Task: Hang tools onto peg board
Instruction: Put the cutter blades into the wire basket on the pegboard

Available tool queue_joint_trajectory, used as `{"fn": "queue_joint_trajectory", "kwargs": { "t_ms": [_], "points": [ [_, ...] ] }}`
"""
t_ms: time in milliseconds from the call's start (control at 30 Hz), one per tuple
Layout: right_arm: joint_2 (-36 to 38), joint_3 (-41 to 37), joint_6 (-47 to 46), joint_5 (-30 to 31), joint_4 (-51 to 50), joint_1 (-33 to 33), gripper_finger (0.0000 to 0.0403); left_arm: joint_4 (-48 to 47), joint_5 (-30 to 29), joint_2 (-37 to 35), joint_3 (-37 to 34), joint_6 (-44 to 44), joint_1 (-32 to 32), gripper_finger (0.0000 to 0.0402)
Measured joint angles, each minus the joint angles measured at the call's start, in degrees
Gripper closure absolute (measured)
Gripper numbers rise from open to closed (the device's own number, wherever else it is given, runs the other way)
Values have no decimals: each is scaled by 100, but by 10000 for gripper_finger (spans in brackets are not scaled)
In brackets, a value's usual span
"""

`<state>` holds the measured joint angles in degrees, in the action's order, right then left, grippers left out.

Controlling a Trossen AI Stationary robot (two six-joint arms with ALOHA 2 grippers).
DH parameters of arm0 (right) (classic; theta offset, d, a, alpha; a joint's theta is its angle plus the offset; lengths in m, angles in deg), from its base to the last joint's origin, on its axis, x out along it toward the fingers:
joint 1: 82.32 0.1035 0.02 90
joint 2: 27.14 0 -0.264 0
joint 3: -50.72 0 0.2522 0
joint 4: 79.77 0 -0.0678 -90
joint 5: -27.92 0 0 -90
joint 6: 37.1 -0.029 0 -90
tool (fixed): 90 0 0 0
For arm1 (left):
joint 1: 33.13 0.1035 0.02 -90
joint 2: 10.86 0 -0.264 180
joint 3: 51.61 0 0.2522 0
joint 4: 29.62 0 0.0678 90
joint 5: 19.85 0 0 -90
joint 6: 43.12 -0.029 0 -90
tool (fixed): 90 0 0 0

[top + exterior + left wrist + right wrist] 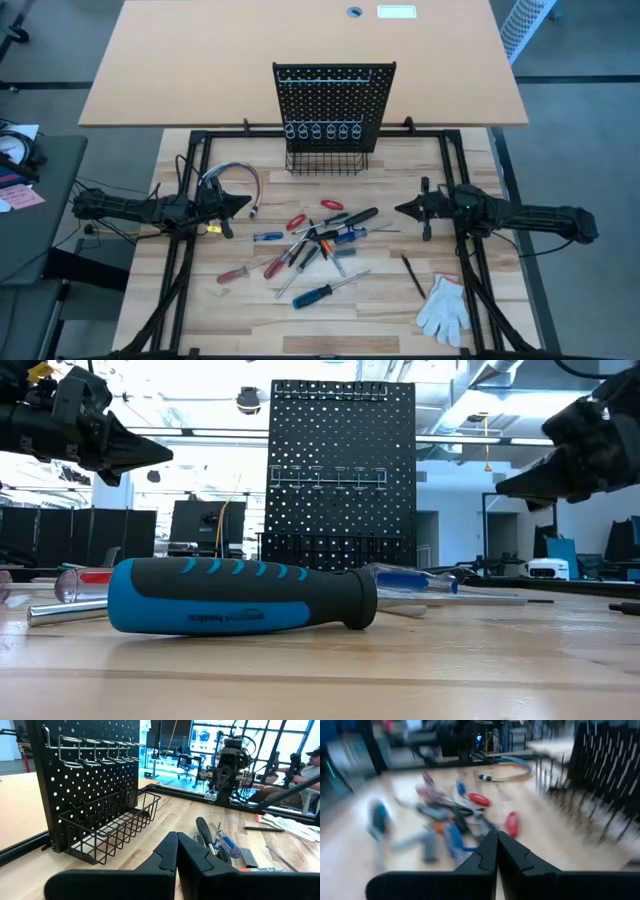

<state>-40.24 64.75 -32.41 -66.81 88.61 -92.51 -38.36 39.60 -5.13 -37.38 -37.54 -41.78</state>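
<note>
The black peg board [333,105] stands upright at the far middle of the wooden table, with a row of ring holders [95,755] and a wire basket [327,160] at its base. The tools [320,245] lie scattered in the table's middle: red-, blue- and black-handled screwdrivers. A blue-handled screwdriver [240,595] lies nearest the front edge. My left gripper [245,205] hovers shut, left of the pile and clear of the table. My right gripper [400,209] hovers shut, right of the pile. Neither has anything between its fingers.
A white work glove [443,308] lies at the near right, with a thin dark rod [413,275] beside it. A looped bundle of coloured wires [235,180] lies by my left gripper. A large tan tabletop [200,60] sits behind the peg board. A person [305,765] sits beyond the table.
</note>
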Motion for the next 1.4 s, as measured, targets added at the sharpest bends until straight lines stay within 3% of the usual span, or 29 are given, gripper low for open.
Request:
{"fn": "queue_joint_trajectory", "kwargs": {
  "t_ms": [133, 333, 467, 700, 867, 967, 1133, 1267, 1400],
  "points": [
    [4, 12, 1030, 95, 48, -133, 386, 1, 0, 0, 0, -1, 0, 401],
    [0, 33, 1094, 98, 305, -272, 386, 1, 0, 0, 0, -1, -1, 402],
    [-1, 37, -974, -35, 787, -209, 386, 2, 1, 0, 0, 143, -1, 401],
    [-52, 35, -3025, 218, 2322, -207, 386, 2, 1, 0, 0, 857, 0, 401],
    [-236, 35, -3115, 210, 3045, -43, 386, 2, -15, 0, 0, 617, 0, 401],
    [-672, 36, -3068, 210, 4328, 386, 386, 2, -30, 0, 0, 498, 0, 401],
    [-1872, 147, -1815, 204, 6216, 1572, 386, 2, -30, 0, 0, 780, 0, 402],
    [-2722, 570, -1112, 205, 6409, 2280, 386, 2, -28, 0, 0, 963, -1, 401],
    [-3434, 1111, -1075, 203, 6110, 2644, 386, -7, 267, 0, 0, 1106, -1, 401]
  ]
}}
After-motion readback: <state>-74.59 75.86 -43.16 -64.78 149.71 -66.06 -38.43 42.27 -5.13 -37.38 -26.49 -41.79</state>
